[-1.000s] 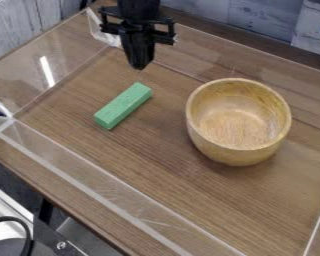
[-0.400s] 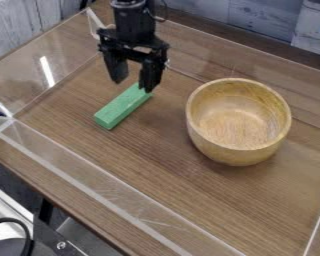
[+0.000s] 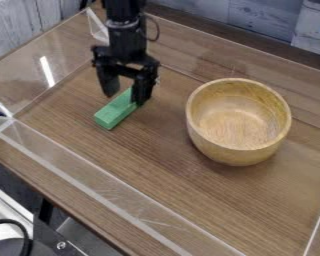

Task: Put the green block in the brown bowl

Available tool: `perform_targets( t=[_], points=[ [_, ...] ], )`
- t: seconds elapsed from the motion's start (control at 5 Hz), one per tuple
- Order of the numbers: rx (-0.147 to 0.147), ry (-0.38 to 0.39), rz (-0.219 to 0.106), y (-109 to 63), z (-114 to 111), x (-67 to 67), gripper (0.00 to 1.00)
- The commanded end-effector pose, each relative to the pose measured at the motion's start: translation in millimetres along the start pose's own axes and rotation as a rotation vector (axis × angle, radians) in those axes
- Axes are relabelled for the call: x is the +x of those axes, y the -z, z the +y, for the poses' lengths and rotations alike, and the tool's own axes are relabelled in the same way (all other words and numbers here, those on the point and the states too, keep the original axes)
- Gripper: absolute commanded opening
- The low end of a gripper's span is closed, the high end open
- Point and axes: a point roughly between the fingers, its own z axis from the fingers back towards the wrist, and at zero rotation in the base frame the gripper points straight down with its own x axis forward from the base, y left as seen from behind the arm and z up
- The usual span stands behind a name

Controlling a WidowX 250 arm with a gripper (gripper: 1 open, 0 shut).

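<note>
Hand (image 3: pixel 127 91) spread wide, fingers straddling the far end of the green block (image 3: pixel 119 108), which lies flat on the worktop (image 3: pixel 163 190), left of the brown bowl (image 3: pixel 239 121). Best to settle low, centre the bar between the fingers, then squeeze across its narrow width.

Even, bright overhead light fills the scene, with a white glare streak on the clear barrier (image 3: pixel 45 68) along the tabletop's (image 3: pixel 190 190) left edge. Soft, short shadows sit under the brown bowl (image 3: pixel 239 120) and the gripper (image 3: pixel 125 88). The frame is low in resolution and slightly soft throughout, softest in the background beyond the far edge.
</note>
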Motion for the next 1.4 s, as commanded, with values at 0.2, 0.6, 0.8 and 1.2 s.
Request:
perform_targets(
  t=[0.2, 0.6, 0.8, 1.2],
  points=[
    [0.02, -0.033, -0.015, 4.5, 11, 4.8, 0.0],
    [0.012, -0.032, -0.025, -1.6, 8, 5.2, 0.0],
    [0.006, -0.028, -0.034, -8.7, 5, 5.4, 0.0],
    [-0.005, -0.021, -0.05, -21.9, 0, 5.4, 0.0]
  ],
)
